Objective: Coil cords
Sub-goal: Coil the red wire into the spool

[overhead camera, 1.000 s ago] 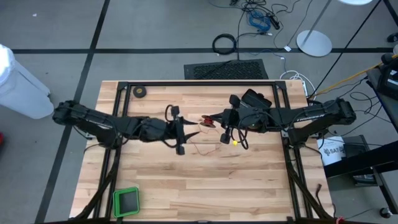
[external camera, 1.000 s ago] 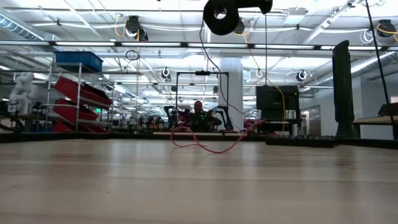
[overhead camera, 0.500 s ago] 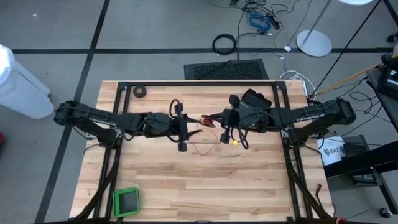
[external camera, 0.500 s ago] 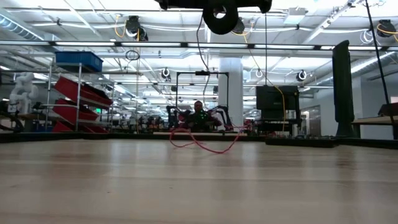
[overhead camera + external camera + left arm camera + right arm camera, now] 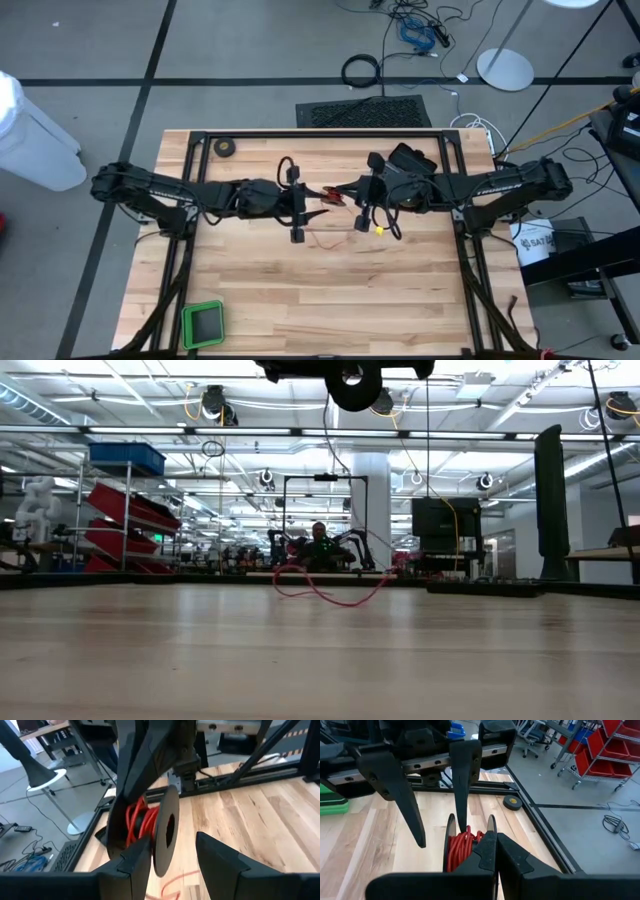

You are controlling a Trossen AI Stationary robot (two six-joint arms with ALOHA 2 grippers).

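I have the reel in the air over the middle of the desk, pinched by its rim in the right gripper, whose jaws are pressed together on one flange. The left gripper sits just beside the reel on the opposite side, jaws spread, with one finger reaching close to the wound red wire. The loose tail of that wire lies in a slack loop on the desk directly below the reel. My worry is the thin rim grip: I judge a sideways nudge from the left fingers could twist the reel out. I also judge the slack tail could snag or slip off the flange and tangle if I wind without tension.
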